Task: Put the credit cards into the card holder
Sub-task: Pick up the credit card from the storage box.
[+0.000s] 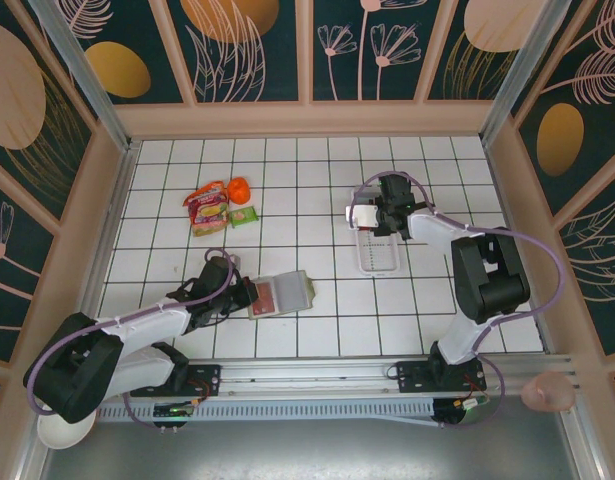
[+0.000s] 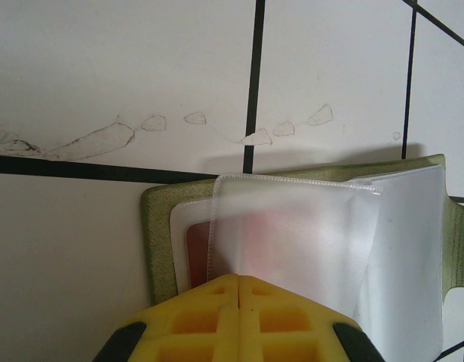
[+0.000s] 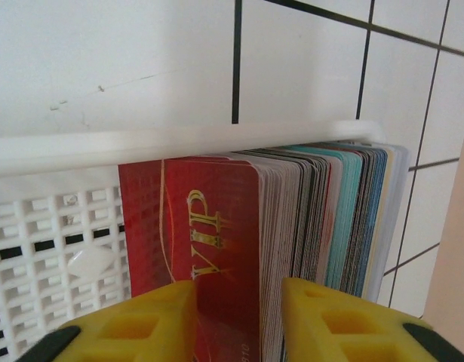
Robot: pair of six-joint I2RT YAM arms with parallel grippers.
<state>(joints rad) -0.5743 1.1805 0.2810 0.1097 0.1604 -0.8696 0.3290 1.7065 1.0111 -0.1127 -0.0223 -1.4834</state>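
My right pincer straddles the thin red plastic credit card fronting the stack in the white perforated plastic tray, whether clamped I cannot tell; I should pinch only that card and lift straight.

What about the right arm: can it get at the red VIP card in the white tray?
Probably yes: the right gripper stands with a finger either side of the red VIP card, frontmost of the stack in the white tray, nothing between.
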